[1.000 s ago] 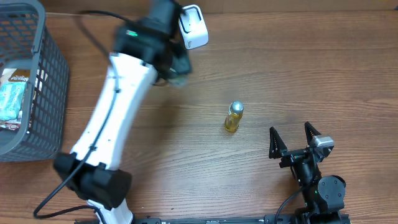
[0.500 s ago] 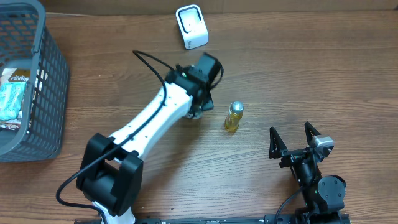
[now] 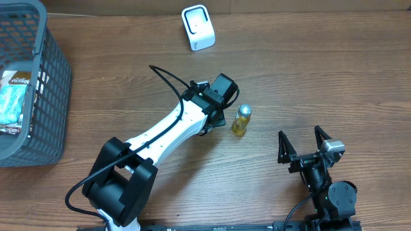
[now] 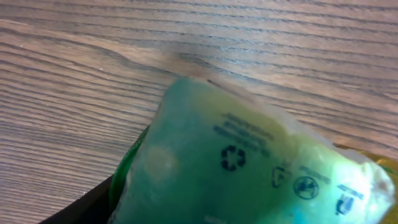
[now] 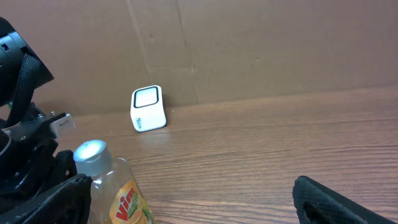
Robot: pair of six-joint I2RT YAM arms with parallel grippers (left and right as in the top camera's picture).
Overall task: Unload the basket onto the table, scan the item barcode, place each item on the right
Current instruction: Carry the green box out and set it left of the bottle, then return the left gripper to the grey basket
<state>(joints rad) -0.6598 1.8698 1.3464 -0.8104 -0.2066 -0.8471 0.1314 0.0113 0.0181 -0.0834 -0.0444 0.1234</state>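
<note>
Left pincer [image 3: 209, 124] is partly closed and holding a soft translucent green pouch [image 4: 236, 155]. Your left wrist view is partly filled by it: the printed recycling mark and small symbols face the camera, and no barcode shows on that side. One black finger [image 4: 81, 208] peeks out at the pouch's lower left, with wood grain behind. From overhead you can barely see the pouch, since the arm's end covers it. The pincer sits mid-surface, just left of the small yellow bottle with a silver cap [image 3: 241, 120], close to it, but I can't tell if they touch. The bottle stands upright on the brown wooden surface [image 3: 321, 70]. The white box-shaped scanner with a dark window [image 3: 198, 27] is at the far edge, well apart from the left pincer and the pouch. Right pincer [image 3: 298, 131] is parked near the front right with its jaws spread wide and nothing between them. Its wrist view looks across at the bottle and scanner. The grey mesh plastic basket [image 3: 48, 83] is at far left, with a few packets [image 3: 13, 102] inside.
</note>
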